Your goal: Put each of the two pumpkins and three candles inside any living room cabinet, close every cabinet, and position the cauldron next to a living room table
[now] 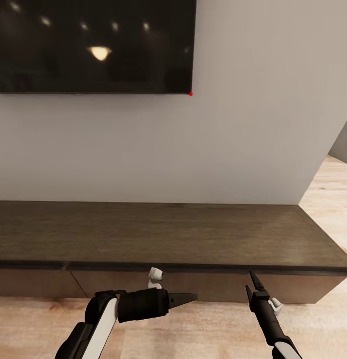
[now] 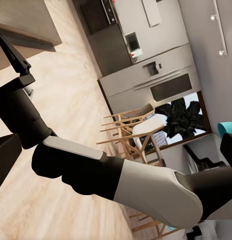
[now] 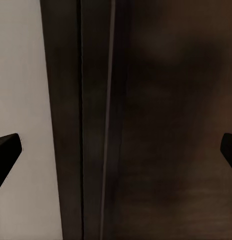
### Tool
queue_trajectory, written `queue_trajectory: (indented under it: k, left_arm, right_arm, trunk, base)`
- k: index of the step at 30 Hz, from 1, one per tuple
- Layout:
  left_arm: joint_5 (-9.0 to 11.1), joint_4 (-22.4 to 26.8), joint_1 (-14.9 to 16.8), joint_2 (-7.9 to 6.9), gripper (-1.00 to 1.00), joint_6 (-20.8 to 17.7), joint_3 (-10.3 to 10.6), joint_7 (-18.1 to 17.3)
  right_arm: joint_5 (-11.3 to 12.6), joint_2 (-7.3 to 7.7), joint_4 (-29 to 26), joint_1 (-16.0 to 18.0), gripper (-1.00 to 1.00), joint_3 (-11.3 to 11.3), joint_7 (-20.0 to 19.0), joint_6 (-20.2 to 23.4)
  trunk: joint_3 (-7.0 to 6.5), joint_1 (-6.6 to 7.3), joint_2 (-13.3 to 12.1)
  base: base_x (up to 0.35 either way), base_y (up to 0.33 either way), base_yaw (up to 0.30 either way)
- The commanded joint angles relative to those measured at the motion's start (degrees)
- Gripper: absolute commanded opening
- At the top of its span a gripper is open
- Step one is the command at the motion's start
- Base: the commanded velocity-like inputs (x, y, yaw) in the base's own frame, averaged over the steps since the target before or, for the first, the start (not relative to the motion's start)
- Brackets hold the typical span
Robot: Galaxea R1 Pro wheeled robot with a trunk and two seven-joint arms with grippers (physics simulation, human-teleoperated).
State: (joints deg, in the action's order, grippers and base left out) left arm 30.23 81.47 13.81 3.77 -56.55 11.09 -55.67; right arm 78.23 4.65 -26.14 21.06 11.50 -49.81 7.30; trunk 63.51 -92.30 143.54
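The long, low dark brown cabinet [image 1: 173, 234] stands against the white wall right in front of me, its drawer fronts just under the top edge. My right gripper [image 1: 254, 280] points up at that front edge. In the right wrist view the cabinet [image 3: 166, 125] is very close and the right gripper [image 3: 116, 150] is open and holds nothing. My left gripper [image 1: 188, 298] lies level in front of the drawer fronts, pointing right, open and empty; its fingertips [image 2: 6, 160] show at the frame's sides. The pumpkins, candles, cauldron and table are out of view.
A large black TV [image 1: 93, 45] hangs on the wall above the cabinet. Light wood floor [image 1: 323, 194] runs past the cabinet's right end. The left wrist view looks past my right arm [image 2: 96, 170] to kitchen units [image 2: 156, 75], wooden chairs [image 2: 131, 130] and a plant [image 2: 183, 117].
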Motion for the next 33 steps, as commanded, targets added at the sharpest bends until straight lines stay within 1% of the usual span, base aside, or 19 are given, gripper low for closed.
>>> queue_trajectory:
  k: [1, 7, 11, 18, 25, 33]
  left_arm:
    - [0.0, 0.0, 0.0, 0.01, 1.00, -0.2, 0.0, -0.1]
    - [0.0, 0.0, 0.0, 0.01, 1.00, -0.2, 0.0, -0.1]
    - [0.0, 0.0, 0.0, 0.01, 1.00, -0.3, 0.0, -0.1]
    - [0.0, -0.1, 0.0, 0.01, 1.00, -0.2, 0.0, -0.1]
    - [0.0, -0.1, 0.0, 0.01, 1.00, -0.2, 0.0, -0.1]
    - [0.0, -0.1, 0.0, 0.01, 1.00, -0.2, 0.0, -0.1]
  right_arm:
    - [0.6, 0.00, 0.0, 0.0, 1.00, 0.0, -0.2, 0.6]
    - [0.6, 0.00, 0.0, 0.0, 1.00, 0.0, -0.2, 0.6]
    - [0.5, 0.00, 0.0, 0.0, 1.00, 0.0, -0.2, 0.6]
    - [0.6, 0.00, 0.0, 0.0, 1.00, 0.0, -0.2, 0.6]
    - [0.6, 0.00, 0.0, 0.0, 1.00, 0.0, -0.2, 0.6]
    - [0.6, 0.00, 0.0, 0.0, 1.00, 0.0, -0.2, 0.6]
  trunk:
    - [0.05, 0.01, 0.0]
    - [0.05, 0.01, 0.0]
    - [-0.84, 0.12, 0.0]
    - [-0.84, 0.12, 0.0]
    - [-0.84, 0.12, 0.0]
    - [-0.84, 0.12, 0.0]
  base:
    - [0.000, 0.000, 0.000]
    - [0.000, 0.000, 0.000]
    - [0.000, 0.000, 0.000]
    - [0.004, 0.000, 0.000]
    - [0.105, 0.000, 0.000]
    - [0.013, 0.000, 0.000]
